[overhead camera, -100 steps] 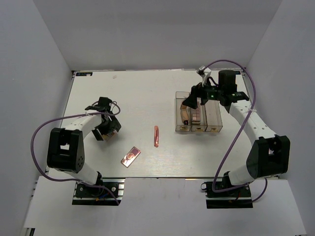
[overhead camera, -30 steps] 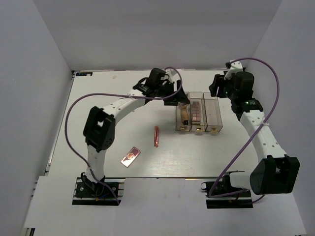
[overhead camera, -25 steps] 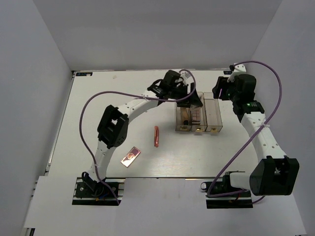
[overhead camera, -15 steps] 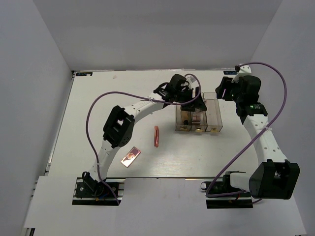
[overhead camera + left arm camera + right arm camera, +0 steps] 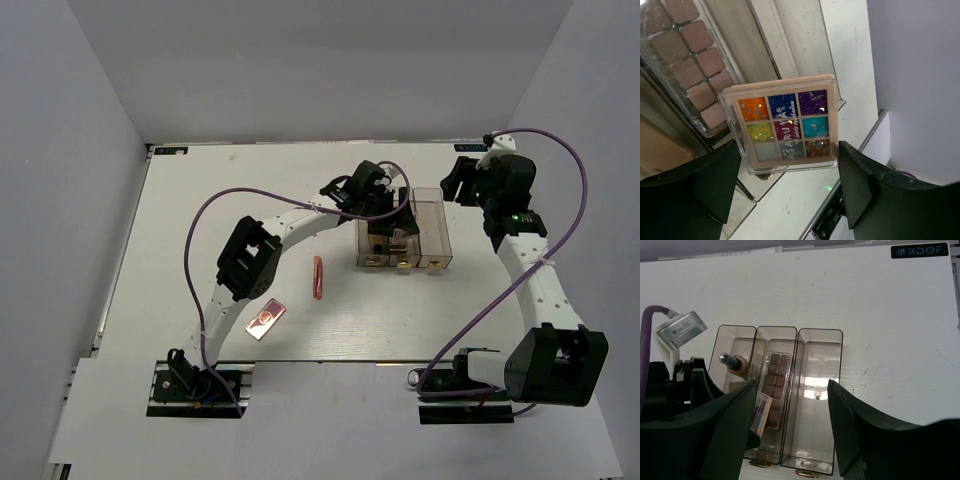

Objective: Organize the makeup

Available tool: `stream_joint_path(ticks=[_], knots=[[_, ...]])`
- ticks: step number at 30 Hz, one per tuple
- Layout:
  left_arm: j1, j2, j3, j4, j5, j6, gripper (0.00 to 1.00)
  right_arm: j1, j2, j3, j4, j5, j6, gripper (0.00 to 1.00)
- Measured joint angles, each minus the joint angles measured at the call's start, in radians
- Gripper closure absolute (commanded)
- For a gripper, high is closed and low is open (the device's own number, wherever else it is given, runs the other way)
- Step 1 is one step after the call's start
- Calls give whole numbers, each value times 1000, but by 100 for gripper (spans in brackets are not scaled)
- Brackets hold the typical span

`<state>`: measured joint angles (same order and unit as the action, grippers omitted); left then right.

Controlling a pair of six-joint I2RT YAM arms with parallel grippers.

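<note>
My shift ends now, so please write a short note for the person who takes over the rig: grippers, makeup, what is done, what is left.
Left gripper: shut on the glitter palette, held over the clear box.
Right gripper: open, holding nothing, raised near the box.
Done: tan bottle in the left compartment, brown palette in the middle one.
Left: set down the glitter palette; then the pink stick and the compact, both on the table.
</note>
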<state>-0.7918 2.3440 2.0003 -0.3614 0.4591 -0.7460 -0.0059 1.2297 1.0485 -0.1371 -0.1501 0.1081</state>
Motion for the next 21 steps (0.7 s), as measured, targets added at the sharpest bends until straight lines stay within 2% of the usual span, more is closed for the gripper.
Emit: stream_joint_path(ticks=[2,3,6,7,10,21], knots=[[-1,2,0,-8,-9,-1,58,-9,0,0,0,-3,4,36],[-1,2,0,-12,-13,-2,50,-13,0,0,0,-4,6,36],[-2,2,0,-18,-23,-5,37,-16,0,-1,5,-10,13,36],[-2,2,0,-21,-26,-6,27,-16,0,-2,7,-11,14,36],[-2,2,0,-27,-30,-11,15,-17,0,-8,10,-18,16,36],[-2,2,3,-18,-30,-34,9,-20,0,-16,11,-37,20,35]])
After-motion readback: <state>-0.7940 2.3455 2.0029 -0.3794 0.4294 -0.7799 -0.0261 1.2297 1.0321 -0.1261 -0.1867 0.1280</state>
